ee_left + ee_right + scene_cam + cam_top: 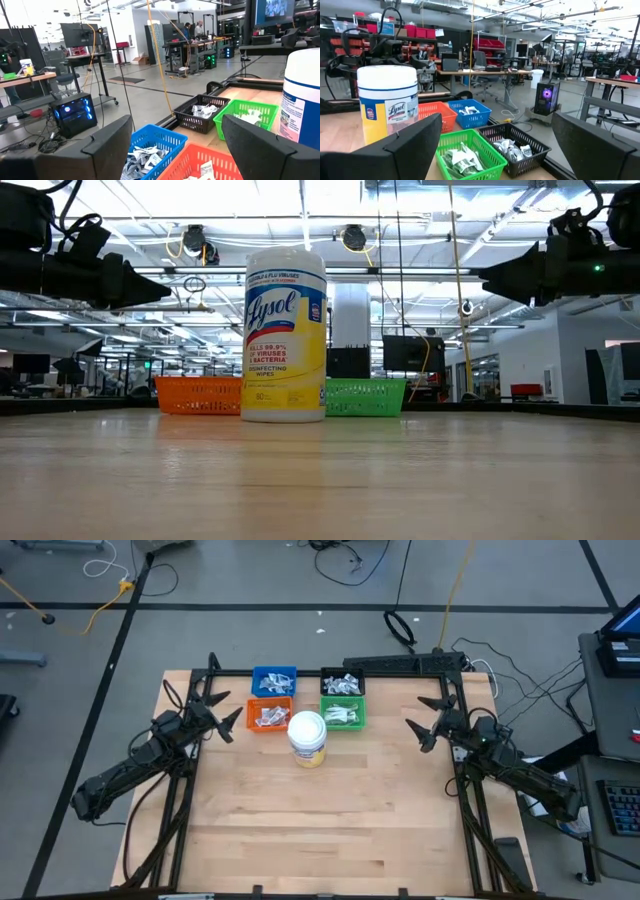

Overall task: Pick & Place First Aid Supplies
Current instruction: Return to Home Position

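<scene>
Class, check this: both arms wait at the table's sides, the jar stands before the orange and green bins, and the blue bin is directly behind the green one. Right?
Not quite. The high view shows the black bin behind the green bin; the blue bin is behind the orange bin. The rest stands.

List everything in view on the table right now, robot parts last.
Blue bin: one, blue, far row, left-arm side.
Black bin: one, black, far row, right-arm side.
Orange bin: one, orange, in front of blue.
Green bin: one, green, in front of black.
First aid packets: many, white-grey, in all four bins.
Lysol wipes jar: one, white lid, yellow label, upright before the bins.
Table: one, light wood.
Left gripper: dark, open, beside orange bin.
Right gripper: dark, open, right side.
</scene>
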Action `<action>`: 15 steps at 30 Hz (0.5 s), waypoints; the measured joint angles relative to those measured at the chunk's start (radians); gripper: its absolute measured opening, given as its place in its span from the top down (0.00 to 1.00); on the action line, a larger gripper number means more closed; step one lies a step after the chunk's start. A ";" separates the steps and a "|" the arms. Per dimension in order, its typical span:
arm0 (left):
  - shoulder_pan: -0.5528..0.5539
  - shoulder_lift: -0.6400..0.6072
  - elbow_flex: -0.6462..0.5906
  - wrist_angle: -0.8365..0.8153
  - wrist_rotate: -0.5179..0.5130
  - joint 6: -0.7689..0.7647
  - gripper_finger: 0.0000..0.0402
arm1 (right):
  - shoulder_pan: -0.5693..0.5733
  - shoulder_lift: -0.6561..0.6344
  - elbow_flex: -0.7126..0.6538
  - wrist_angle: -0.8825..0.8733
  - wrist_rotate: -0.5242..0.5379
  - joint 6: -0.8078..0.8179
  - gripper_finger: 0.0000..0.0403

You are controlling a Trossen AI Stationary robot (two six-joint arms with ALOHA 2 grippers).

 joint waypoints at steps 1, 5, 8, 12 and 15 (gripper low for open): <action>0.000 0.000 0.000 0.000 0.000 0.000 0.23 | 0.000 0.000 0.000 0.000 0.000 0.000 0.07; 0.000 0.000 0.000 0.000 0.000 0.000 0.23 | 0.000 0.000 0.000 0.000 0.000 0.000 0.08; 0.000 0.000 0.000 0.000 0.000 0.000 0.23 | 0.000 0.000 0.000 0.000 0.000 0.000 0.08; 0.000 0.000 0.000 0.000 0.000 0.000 0.23 | 0.000 0.003 0.000 0.000 0.000 0.000 0.08; 0.000 0.000 0.000 0.000 0.000 0.000 0.23 | 0.000 0.007 0.000 0.000 0.000 0.000 0.08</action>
